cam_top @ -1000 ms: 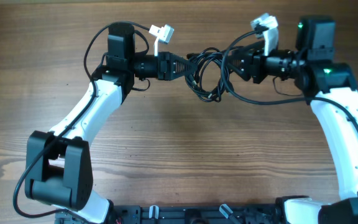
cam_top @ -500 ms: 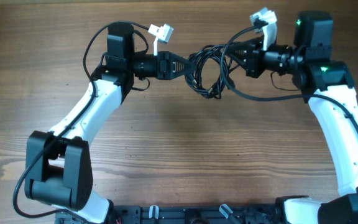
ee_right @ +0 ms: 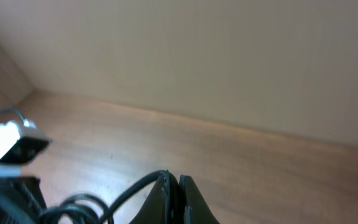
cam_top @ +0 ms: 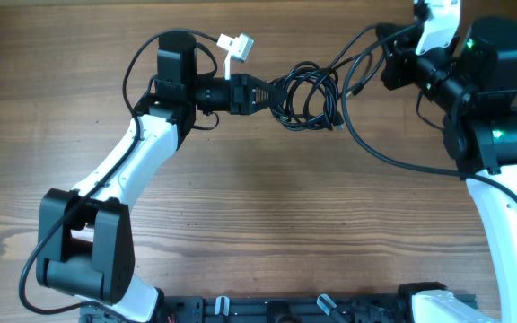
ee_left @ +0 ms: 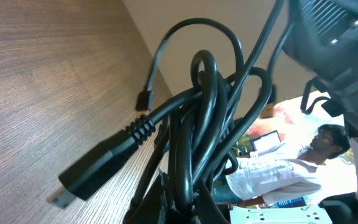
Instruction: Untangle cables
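Black cables [cam_top: 305, 97] hang knotted in one clump above the wooden table [cam_top: 267, 215], between the left gripper [cam_top: 258, 93], clamped on one end of the clump, and the right gripper [cam_top: 389, 59], pinched shut on a single strand leading out of it. Little looks undone: loops cross and wrap one another, and a long black lead [cam_top: 393, 161] curving toward the right arm runs close enough to snag.

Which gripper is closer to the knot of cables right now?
Left. The left gripper is clamped at the edge of the knot of cables; the right gripper sits apart, shut on a strand leading out.
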Robot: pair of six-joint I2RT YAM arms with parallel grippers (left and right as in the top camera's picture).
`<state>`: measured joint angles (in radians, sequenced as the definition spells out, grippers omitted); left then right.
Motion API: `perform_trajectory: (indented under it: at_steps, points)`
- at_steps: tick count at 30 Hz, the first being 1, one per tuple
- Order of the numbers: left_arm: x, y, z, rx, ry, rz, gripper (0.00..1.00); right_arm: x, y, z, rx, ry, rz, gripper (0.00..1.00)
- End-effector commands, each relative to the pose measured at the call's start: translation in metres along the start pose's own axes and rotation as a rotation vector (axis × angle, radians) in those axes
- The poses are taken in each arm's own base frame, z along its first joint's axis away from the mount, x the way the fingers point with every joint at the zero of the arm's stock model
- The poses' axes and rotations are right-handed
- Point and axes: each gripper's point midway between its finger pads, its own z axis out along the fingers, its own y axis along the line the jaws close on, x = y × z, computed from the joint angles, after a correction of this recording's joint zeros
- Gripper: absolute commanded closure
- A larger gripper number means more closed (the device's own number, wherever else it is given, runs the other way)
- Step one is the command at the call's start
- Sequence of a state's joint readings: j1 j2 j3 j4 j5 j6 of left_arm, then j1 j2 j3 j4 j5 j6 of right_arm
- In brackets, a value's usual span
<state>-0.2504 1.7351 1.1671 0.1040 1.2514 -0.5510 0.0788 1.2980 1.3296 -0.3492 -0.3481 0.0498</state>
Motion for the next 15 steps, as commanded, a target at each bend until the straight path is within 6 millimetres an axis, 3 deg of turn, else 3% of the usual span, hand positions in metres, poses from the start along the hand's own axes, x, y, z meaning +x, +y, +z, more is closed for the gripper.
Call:
perform_trajectory:
  at_steps: [1, 5, 6, 7, 9, 12, 15]
  points:
    - [0.003, -0.011, -0.004, 0.029, 0.015, 0.023, 0.96, -0.044, 0.004, -0.022, -0.014, -0.131, -0.012, 0.96]
    - [0.003, -0.011, -0.004, 0.030, 0.016, 0.022, 0.96, -0.015, 0.007, 0.004, -0.086, -0.031, 0.028, 0.96]
    - [0.003, -0.011, -0.004, 0.030, 0.016, 0.022, 0.96, -0.008, 0.005, 0.012, -0.087, -0.007, 0.037, 0.92]
    - [0.003, -0.011, -0.003, 0.030, 0.017, 0.020, 0.96, -0.002, 0.002, 0.019, -0.087, 0.011, 0.045, 0.82]
    - [0.005, -0.012, -0.001, 0.032, 0.024, 0.016, 0.96, 0.009, -0.003, 0.030, -0.081, 0.043, 0.084, 0.02]
    - [0.007, -0.013, 0.004, 0.032, 0.031, 0.022, 0.96, 0.018, 0.001, 0.033, -0.113, 0.080, 0.148, 0.00]
    - [0.003, 0.000, 0.006, -0.041, -0.006, -0.003, 0.96, 0.023, 0.029, 0.025, -0.271, 0.120, 0.175, 0.00]
